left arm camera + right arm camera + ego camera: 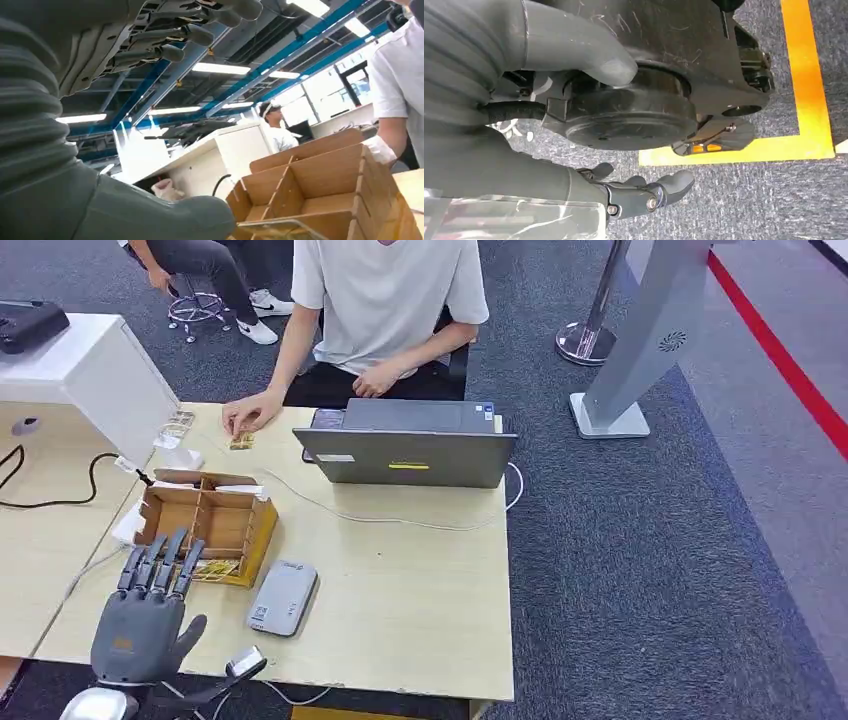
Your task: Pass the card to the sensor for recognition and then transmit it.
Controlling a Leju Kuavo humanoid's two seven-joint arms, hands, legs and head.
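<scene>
While the left hand (pixel 150 605) hovers at lower left of the head view, its fingers reach flat over the near compartment of the cardboard box (pixel 205 525), grasping nothing, evidently placed to collect a card (pixel 213 568) lying there. Just right of the box lies the grey sensor (pixel 282 597), presumably set close to keep the transfer short. Hanging toward the floor, the right hand (pixel 644 192) has fingers loosely curled and empty.

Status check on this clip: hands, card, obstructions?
Left hand open, fingers over cardboard box. Right hand hanging, empty. Card in box's near compartment, ungripped. Sensor beside box, unobstructed.
</scene>
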